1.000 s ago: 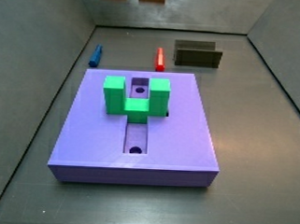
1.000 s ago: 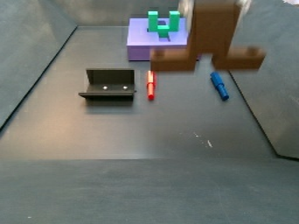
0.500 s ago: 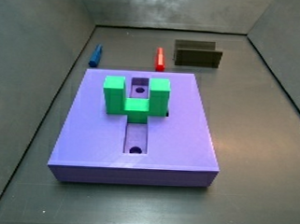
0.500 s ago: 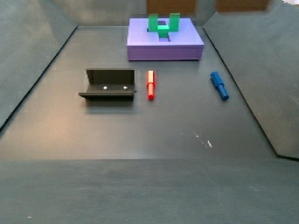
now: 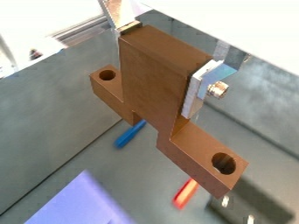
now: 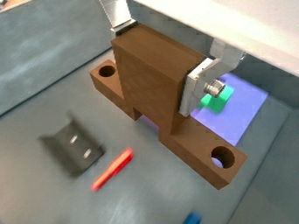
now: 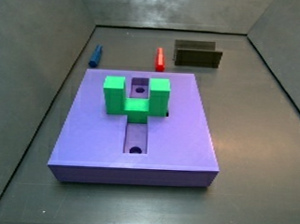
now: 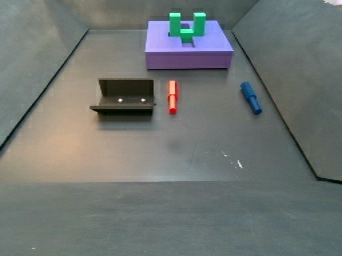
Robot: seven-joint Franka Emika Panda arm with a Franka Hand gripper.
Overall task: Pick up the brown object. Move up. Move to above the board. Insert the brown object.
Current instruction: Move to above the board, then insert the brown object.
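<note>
In both wrist views my gripper (image 5: 163, 61) (image 6: 162, 59) is shut on the brown object (image 5: 158, 79) (image 6: 152, 83). Silver fingers (image 5: 205, 86) press the thick bar's two sides, and the holed crosspiece hangs below them. The piece hangs high above the floor. The purple-blue board (image 7: 89, 130) (image 8: 187, 58) lies flat, with the green U-shaped block (image 7: 137, 96) (image 8: 186, 27) over its groove. A corner of the board (image 6: 242, 115) shows under the held piece. Neither gripper nor brown object appears in the side views.
The dark fixture (image 7: 197, 54) (image 8: 124, 97) (image 6: 73, 144) stands on the floor away from the board. A red peg (image 7: 159, 57) (image 8: 173, 96) (image 6: 114, 168) and a blue peg (image 7: 96, 55) (image 8: 250, 97) (image 5: 128, 136) lie in a row beside the fixture. Grey walls enclose the floor.
The brown object, seen at the top of a side view a second ago, has risen out of both side views. Nothing on the floor has moved.
</note>
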